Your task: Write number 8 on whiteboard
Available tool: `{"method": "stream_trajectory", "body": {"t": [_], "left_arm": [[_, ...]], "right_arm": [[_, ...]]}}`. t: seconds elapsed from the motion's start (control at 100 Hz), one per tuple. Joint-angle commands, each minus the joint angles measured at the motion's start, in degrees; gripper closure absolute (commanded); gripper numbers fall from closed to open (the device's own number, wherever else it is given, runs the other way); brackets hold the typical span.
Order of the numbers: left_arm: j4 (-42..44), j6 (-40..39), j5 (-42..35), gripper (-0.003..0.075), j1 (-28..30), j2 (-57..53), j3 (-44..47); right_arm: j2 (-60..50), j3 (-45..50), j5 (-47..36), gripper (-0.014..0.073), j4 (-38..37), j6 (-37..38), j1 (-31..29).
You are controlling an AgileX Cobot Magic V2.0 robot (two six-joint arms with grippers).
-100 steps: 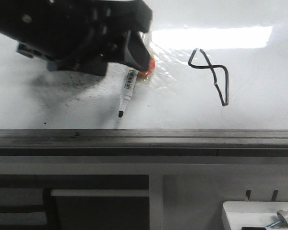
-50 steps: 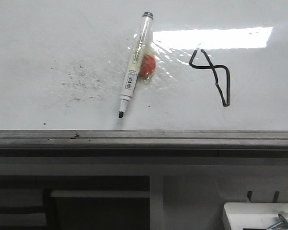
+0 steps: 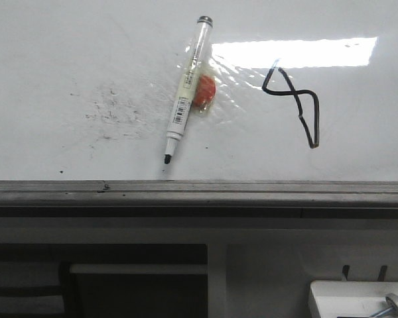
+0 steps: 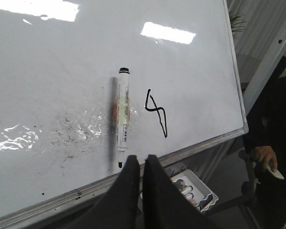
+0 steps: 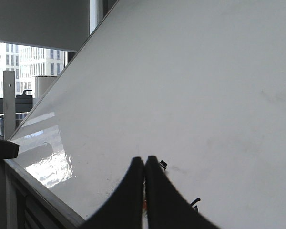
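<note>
The whiteboard (image 3: 46,53) lies flat, glossy, with a bright glare patch. On it the number 8 (image 3: 293,101) is a thin black angular squiggle. Left of it lies a white marker (image 3: 184,93), tip toward the grey edge strip (image 3: 199,191), with an orange blob (image 3: 204,91) beside its barrel. No gripper touches the marker, and neither arm shows in the front view. In the left wrist view my left gripper (image 4: 142,160) is shut and empty, over the board's edge just short of the marker (image 4: 123,117) and the number 8 (image 4: 157,112). My right gripper (image 5: 145,161) is shut above the whiteboard (image 5: 205,71).
Grey-black smudge specks (image 3: 113,109) spread left of the marker. A small white tray (image 3: 348,298) with a bolt sits below the board at the right; it also shows as the tray (image 4: 202,191) under the edge. A person's hand (image 4: 266,156) is off the board's right side.
One second ago a dark arm hung over the marker's upper half in the front view. It has drawn out of that view, leaving the marker lying free. Nothing moved in the last half second.
</note>
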Motion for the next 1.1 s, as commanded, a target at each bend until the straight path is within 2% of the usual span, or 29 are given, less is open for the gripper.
{"method": "stream_trajectory", "body": {"t": [0.0, 0.21, 0.3, 0.37, 0.42, 0.49, 0.64, 0.71, 0.75, 0.83, 1.0, 1.09], "left_arm": [[0.3, -0.1, 1.7, 0.0741, -0.4, 0.4, -1.1], [1.0, -0.1, 1.4, 0.0741, -0.2, -0.1, 0.0], [8.5, -0.1, -1.4, 0.0741, 1.7, -0.9, 1.3], [22.5, -2.0, -0.3, 0.0741, 4.9, -1.6, 3.3], [33.7, -8.6, 0.0, 0.0741, 8.1, -2.2, 4.6], [48.6, -22.0, -0.4, 0.0741, 13.7, -3.7, 6.6], [85.1, -55.7, 2.0, 0.0741, 26.5, -8.3, 11.9], [95.8, -69.3, 4.7, 0.0741, 32.2, -10.5, 14.1], [98.3, -75.2, 6.2, 0.0741, 35.2, -11.8, 15.3], [100.3, -81.0, 8.8, 0.0741, 39.4, -14.6, 17.7], [101.8, -81.6, 22.3, 0.0741, 44.7, -20.9, 17.5], [101.5, -81.6, 26.5, 0.0741, 46.6, -20.9, 17.5]], "right_arm": [[-1.0, -1.3, -0.6, 0.0658, 0.0, -0.7, -0.1], [-1.0, -1.3, -0.6, 0.0658, 0.0, -0.7, -0.1], [-1.0, -1.3, -0.6, 0.0658, 0.0, -0.7, -0.1], [-1.0, -1.3, -0.6, 0.0658, 0.0, -0.7, -0.1], [-1.0, -1.3, -0.6, 0.0658, 0.0, -0.7, -0.1], [-1.0, -1.3, -0.6, 0.0658, 0.0, -0.7, -0.1], [-1.0, -1.3, -0.6, 0.0658, 0.0, -0.7, -0.1], [-1.0, -1.3, -0.6, 0.0658, 0.0, -0.7, -0.1], [-1.0, -1.3, -0.6, 0.0658, 0.0, -0.7, -0.1], [-1.0, -1.3, -0.6, 0.0658, 0.0, -0.7, -0.1], [-1.0, -1.3, -0.6, 0.0658, 0.0, -0.7, -0.1], [-1.0, -1.3, -0.4, 0.0658, 0.0, -0.7, -0.1]]}}
